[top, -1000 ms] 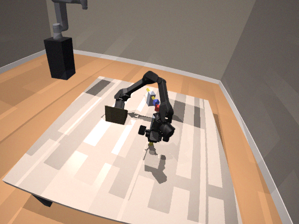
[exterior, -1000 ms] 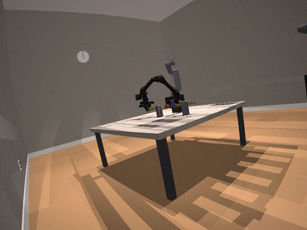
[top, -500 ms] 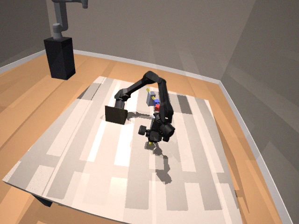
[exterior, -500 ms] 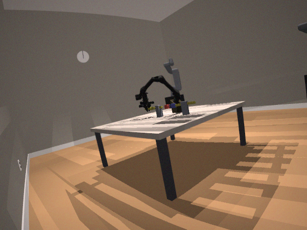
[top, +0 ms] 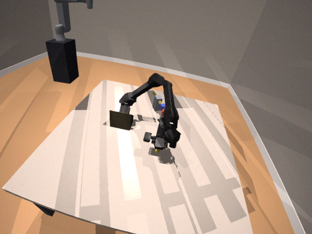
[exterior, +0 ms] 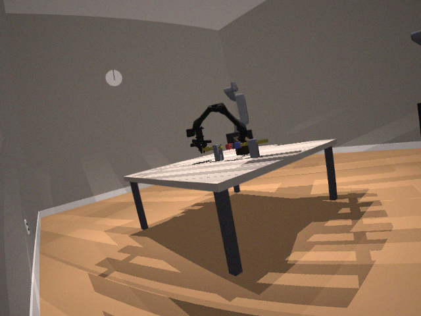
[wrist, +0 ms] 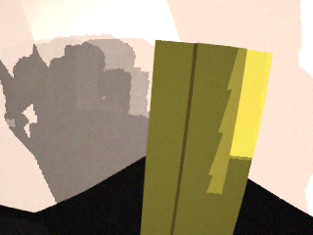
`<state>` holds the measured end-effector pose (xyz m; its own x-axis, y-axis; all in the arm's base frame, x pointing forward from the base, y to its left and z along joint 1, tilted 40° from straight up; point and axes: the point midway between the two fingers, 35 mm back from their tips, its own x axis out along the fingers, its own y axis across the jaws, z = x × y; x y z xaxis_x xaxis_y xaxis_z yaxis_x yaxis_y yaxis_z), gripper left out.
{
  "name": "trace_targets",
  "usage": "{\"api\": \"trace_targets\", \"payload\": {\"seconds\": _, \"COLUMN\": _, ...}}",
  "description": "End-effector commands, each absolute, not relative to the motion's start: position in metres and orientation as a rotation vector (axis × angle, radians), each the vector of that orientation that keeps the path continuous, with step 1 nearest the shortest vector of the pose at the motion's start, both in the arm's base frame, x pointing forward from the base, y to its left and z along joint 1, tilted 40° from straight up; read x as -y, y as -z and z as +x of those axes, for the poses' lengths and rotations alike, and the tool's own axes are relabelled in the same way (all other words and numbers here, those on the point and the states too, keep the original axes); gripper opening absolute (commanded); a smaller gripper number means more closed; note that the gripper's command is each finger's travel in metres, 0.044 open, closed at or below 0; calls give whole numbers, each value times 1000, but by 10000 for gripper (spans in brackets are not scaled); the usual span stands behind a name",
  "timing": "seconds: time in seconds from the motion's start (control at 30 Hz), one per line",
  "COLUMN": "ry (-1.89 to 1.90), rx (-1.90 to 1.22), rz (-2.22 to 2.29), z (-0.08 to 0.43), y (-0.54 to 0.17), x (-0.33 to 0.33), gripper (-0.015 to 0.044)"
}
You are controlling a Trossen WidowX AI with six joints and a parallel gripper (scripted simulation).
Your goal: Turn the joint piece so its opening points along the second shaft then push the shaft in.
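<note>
My gripper (exterior: 202, 149) (wrist: 182, 169) is shut on the outer end part of the yellow second shaft (exterior: 208, 149) (wrist: 210, 108). The shaft's free end also shows below the gripper in the top view (top: 157, 150). The second shaft passes through the smaller grey block (exterior: 218, 153); its inner end is close to the red joint piece (exterior: 229, 146) (top: 163, 112), apparently with a small gap. The red piece is joined to a blue part (exterior: 237, 145) (top: 162, 107) on the yellow first shaft (exterior: 264, 140) (top: 154, 93), held in the larger grey block (exterior: 253, 148) (top: 157, 103). Exact alignment of the opening is too small to tell.
All stands on a pale table (top: 95, 163) (exterior: 190, 173) with striped shadows. A dark upright panel (top: 121, 120) is beside the arm's base. My arm (top: 169, 98) passes over the joint area and hides the smaller block in the top view. Another grey arm (top: 63, 16) stands beyond the table.
</note>
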<state>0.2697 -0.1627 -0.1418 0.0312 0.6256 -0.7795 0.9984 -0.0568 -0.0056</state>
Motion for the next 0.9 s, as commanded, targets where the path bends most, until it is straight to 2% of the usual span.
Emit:
{"api": "trace_targets", "payload": {"seconds": 0.0, "ry": 842, "rx": -1655, "rz": 1739, "z": 270, "y": 142, "x": 162, "gripper": 27}}
{"api": "trace_targets", "payload": {"seconds": 0.07, "ry": 842, "rx": -1655, "rz": 1739, "z": 270, "y": 142, "x": 162, "gripper": 0}}
{"api": "trace_targets", "payload": {"seconds": 0.87, "ry": 834, "rx": -1642, "rz": 1757, "z": 272, "y": 126, "x": 137, "gripper": 0}}
